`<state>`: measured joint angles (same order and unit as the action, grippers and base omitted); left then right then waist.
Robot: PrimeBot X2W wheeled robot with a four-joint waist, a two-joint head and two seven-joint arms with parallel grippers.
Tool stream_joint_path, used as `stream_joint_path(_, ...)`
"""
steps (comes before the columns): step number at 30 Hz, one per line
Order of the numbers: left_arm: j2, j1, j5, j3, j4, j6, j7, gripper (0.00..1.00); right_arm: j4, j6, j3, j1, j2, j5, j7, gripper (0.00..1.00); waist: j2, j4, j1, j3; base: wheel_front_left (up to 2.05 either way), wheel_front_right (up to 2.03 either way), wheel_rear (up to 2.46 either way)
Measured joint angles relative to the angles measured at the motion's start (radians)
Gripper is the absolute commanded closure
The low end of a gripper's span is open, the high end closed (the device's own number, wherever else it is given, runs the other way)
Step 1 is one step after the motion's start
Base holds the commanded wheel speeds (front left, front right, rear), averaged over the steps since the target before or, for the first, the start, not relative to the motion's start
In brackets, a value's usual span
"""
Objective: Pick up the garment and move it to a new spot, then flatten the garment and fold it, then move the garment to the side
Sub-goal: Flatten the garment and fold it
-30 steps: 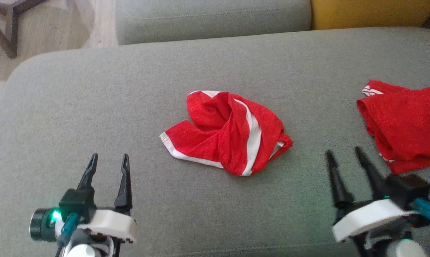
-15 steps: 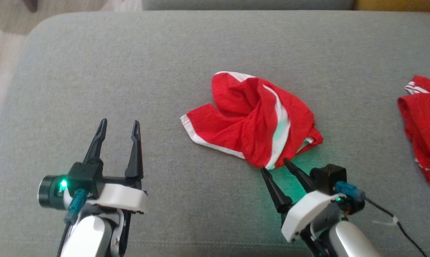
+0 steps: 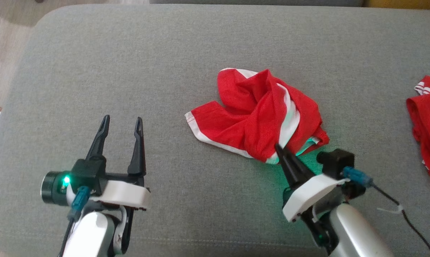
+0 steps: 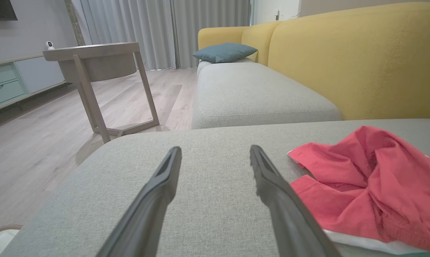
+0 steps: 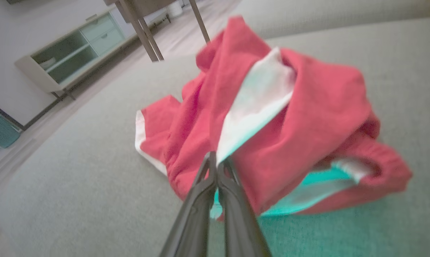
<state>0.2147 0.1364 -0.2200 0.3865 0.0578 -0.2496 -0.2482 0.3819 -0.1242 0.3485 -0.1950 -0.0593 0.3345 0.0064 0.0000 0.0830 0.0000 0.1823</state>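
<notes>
garment (image 3: 257, 121) first: it is a pair of red shorts with white edges, lying in a crumpled heap near the middle of the grey cushion (image 3: 129, 53), a bit toward the cushion's right side. my right pincer (image 3: 279, 148) has its two fingers pressed tight together on the edge of the heap that faces the cushion's near side, just where the white stripe (image 3: 289, 117) ends. i think i am pinching the cloth there, though the bit between my fingers is too small to see well. my left pincer (image 3: 122, 119) is spread wide with nothing in it, above the cushion's near left part. i think i am only at the very start. the grab looks made, but most of the garment rests on the cushion, so the lift and the move to a new spot are not done. smoothing it flat, folding it and putting it to the side are all left too, because it is all bunched up. the heap is longer from the cushion's left to its right than from near to far. one leg end (image 3: 200, 125) with a white hem sticks out toward the cushion's left side. the stretchy waist band (image 5: 386, 167) seems to sit at the right near end, close to my fingers. another red cloth (image 3: 427, 121) lies by the cushion's right edge.
</notes>
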Motion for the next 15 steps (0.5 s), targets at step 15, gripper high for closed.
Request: stream_joint_path(15,-0.018,0.020,0.009,0.006,-0.003,0.008,-0.001,0.00,-0.153,0.000,-0.209,-0.126,-0.109,0.023,0.056,1.00,0.0000,0.000,0.0000,0.036,0.00,0.00,0.00)
